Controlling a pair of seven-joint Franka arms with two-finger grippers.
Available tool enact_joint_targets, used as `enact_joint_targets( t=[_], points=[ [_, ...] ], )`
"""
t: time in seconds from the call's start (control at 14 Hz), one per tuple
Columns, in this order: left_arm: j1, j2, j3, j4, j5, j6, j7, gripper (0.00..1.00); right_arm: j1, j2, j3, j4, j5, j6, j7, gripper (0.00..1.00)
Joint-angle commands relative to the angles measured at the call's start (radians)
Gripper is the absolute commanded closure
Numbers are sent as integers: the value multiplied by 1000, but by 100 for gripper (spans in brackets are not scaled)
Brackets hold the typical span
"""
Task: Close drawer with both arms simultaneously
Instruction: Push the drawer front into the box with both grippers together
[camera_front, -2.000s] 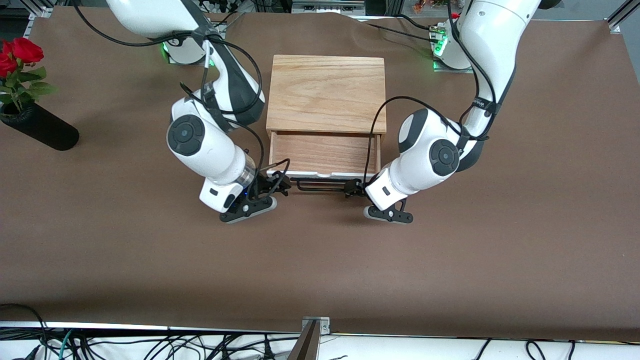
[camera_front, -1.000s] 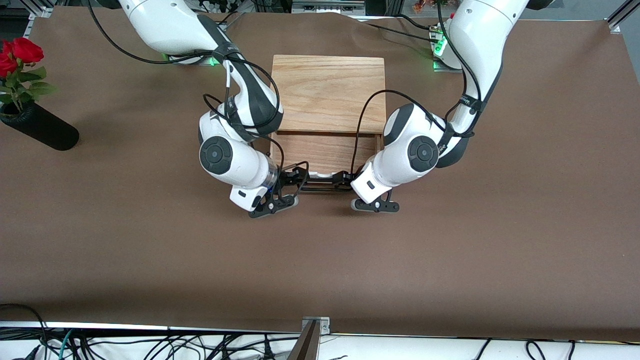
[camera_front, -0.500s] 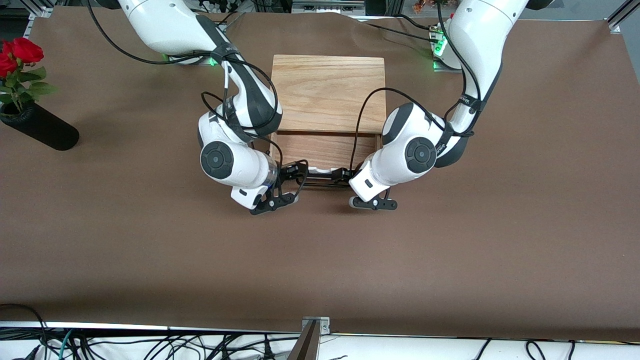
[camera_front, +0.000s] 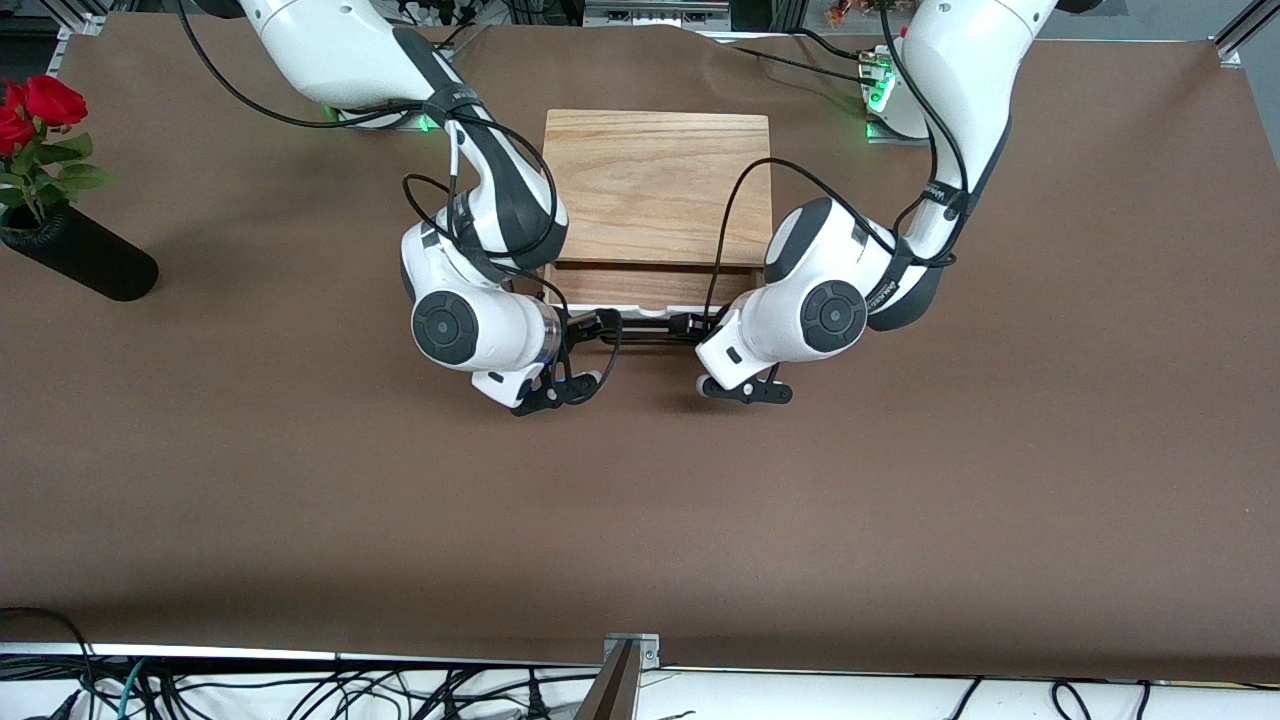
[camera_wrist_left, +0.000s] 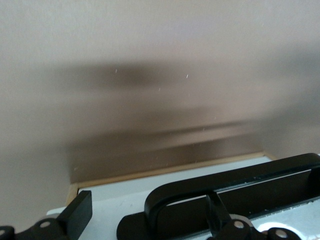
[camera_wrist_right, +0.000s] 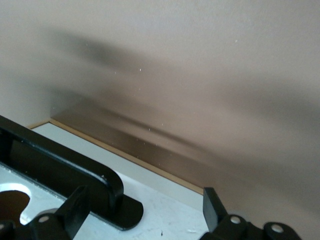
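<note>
The light oak box (camera_front: 655, 180) stands at the robots' end of the table, between the two arms. Its drawer (camera_front: 650, 286) is a little way out; only a narrow strip of its wooden tray shows. My right gripper (camera_front: 592, 326) and my left gripper (camera_front: 690, 325) are each at one end of the black wire handle (camera_front: 645, 339). In the left wrist view my gripper (camera_wrist_left: 147, 210) is open against the white front panel (camera_wrist_left: 115, 200), astride the handle's end (camera_wrist_left: 240, 180). In the right wrist view my gripper (camera_wrist_right: 142, 205) is open, with the handle's foot (camera_wrist_right: 117, 207) between its fingers.
A black vase (camera_front: 85, 262) with red roses (camera_front: 35, 105) lies at the right arm's end of the table. Brown cloth covers the table (camera_front: 640, 520) from the drawer to the edge nearest the front camera.
Both grippers closed in on the handle's ends and moved toward the box. The drawer slid in with them, so much less of its tray shows now.
</note>
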Motion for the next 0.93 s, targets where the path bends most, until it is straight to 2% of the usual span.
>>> enact_joint_targets(
  t=[0.0,0.36,0.86],
  points=[
    [-2,-23,3,-10,-19,-97,7,0,9,9,4,20,20,-43,6,0],
    [1,-23,3,-9,-18,-162,12,0,18,8,4,20,20,-138,13,0],
    [0,-22,3,-9,-16,-248,9,0,33,9,4,7,20,-150,20,0]
  ],
)
